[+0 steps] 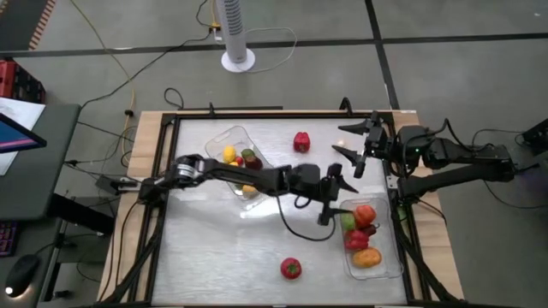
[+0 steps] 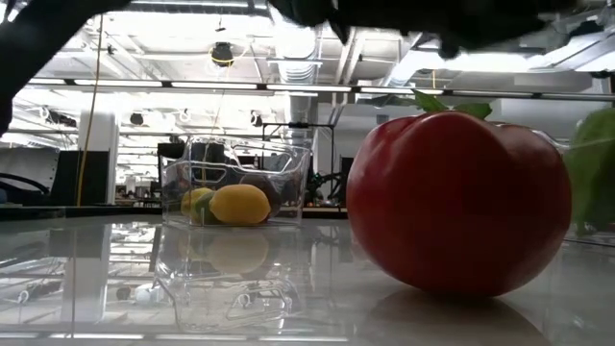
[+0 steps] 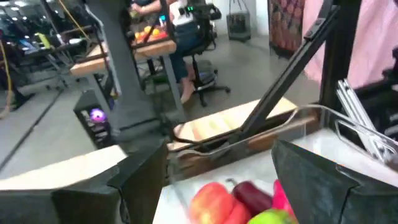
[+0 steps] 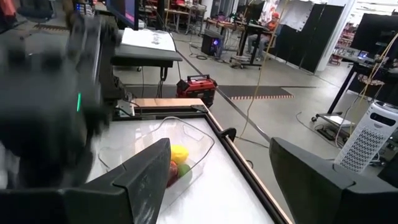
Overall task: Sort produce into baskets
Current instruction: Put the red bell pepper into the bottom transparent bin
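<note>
Glossy white table (image 1: 214, 248) holds two baskets; both grippers hover with fingers apart.

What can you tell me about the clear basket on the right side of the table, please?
The right basket is a clear plastic rectangular tray with rounded corners, lying flat by the table's right edge with its long side along that edge. It holds a red-orange bell pepper, a green piece, dark red peppers and an orange piece. The left gripper hangs open at its inner end, holding nothing.

white table (image 1: 223, 248), two clear baskets (image 1: 242, 167), one red pepper, one red tomato
</note>
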### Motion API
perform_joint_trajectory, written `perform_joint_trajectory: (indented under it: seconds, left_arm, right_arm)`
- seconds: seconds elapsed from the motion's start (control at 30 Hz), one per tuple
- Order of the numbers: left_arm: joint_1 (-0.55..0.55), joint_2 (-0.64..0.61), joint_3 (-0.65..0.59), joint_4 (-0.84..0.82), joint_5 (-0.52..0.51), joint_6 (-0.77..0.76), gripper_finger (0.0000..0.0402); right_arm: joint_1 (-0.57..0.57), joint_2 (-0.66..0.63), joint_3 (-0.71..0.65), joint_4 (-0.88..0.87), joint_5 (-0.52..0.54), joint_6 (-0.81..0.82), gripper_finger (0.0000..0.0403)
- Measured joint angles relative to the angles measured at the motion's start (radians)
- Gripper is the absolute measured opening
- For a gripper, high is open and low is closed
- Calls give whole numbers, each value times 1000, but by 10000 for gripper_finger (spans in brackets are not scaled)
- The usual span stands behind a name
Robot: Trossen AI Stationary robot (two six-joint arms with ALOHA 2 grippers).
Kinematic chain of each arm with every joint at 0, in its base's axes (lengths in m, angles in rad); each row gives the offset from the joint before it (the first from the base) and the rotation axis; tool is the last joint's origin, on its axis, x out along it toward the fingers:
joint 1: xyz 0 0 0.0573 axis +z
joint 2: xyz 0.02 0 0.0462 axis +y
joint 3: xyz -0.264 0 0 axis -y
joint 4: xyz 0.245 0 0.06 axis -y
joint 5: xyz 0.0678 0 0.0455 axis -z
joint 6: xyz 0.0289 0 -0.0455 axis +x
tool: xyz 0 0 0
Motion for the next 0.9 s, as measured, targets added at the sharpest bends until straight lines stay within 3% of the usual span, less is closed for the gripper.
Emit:
perform_joint_trajectory:
  seconds: [0.2, 0.3, 0.47, 0.63, 0.9]
  left_arm:
    - [-7, -122, -2, -379, 2, 107, 278]
    - [-15, -181, -64, -437, 0, 121, 278]
    - [-20, -328, -319, -313, -59, 101, 278]
    - [-18, -525, -628, -101, -190, 65, 278]
    - [-19, -881, -994, 171, -329, 50, 278]
  right_arm:
    - [0, 0, 0, -6, 0, 0, 299]
    - [0, 0, 0, 2, 0, 0, 299]
    - [-2, 11, 1, 4, 0, 16, 299]
    - [-27, 65, 1, 9, 4, 26, 299]
    - [-204, 292, 1, 158, -6, 25, 299]
